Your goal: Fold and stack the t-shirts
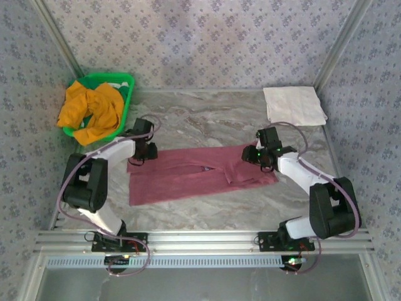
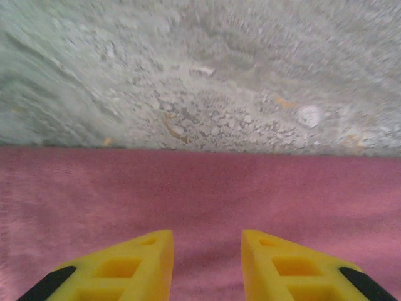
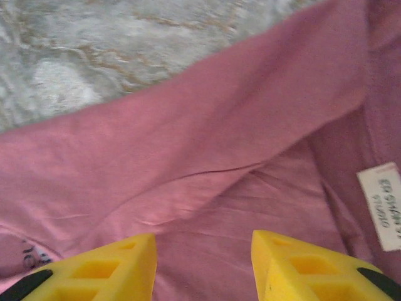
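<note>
the left gripper [image 2: 207, 244] hangs with its yellow fingers [image 2: 141, 266] parted and nothing between them, low over the far left edge of the maroon t-shirt [image 1: 188, 179], bare table [image 1: 207, 119] just beyond the hem. the right gripper [image 3: 203, 241] is likewise spread and empty, over the shirt's right end, near a white sewn-in label [image 3: 382, 207]. the maroon shirt lies flat across the middle of the marble table, creased and folded over at its right end. the mustard-orange t-shirt [image 1: 91, 113] sits heaped in the green basket [image 1: 119, 78] at the far left corner, spilling over the rim, close beside the left arm. a folded white cloth [image 1: 294, 105] lies at the far right corner, apart from the maroon shirt. counted: two t-shirts, one basket, one white cloth.
</note>
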{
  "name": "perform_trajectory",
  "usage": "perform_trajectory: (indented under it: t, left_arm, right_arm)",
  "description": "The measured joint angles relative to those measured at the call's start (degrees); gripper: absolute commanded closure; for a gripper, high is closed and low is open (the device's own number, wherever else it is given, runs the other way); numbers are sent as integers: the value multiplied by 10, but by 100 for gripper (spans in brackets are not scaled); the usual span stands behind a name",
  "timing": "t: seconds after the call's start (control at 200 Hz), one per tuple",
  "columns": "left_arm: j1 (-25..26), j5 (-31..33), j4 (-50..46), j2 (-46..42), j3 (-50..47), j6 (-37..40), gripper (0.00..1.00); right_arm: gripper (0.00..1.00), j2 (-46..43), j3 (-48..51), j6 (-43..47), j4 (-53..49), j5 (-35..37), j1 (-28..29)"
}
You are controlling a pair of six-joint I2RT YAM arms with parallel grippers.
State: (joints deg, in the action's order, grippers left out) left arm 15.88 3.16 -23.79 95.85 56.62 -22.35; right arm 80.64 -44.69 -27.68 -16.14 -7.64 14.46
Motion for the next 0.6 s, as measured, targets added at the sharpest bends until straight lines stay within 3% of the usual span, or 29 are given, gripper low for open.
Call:
perform_trajectory:
  t: [0.175,0.265,0.605]
  left_arm:
    - [-2,-10,22,19,-17,-11,67]
    - [-8,-15,36,19,-21,-17,68]
    - [-43,-49,77,9,-44,-37,68]
  right_arm:
    - [59,38,-2,0,0,-12,-31]
    - [71,56,-16,3,1,-21,-56]
    - [89,200,-137,13,19,-27,-85]
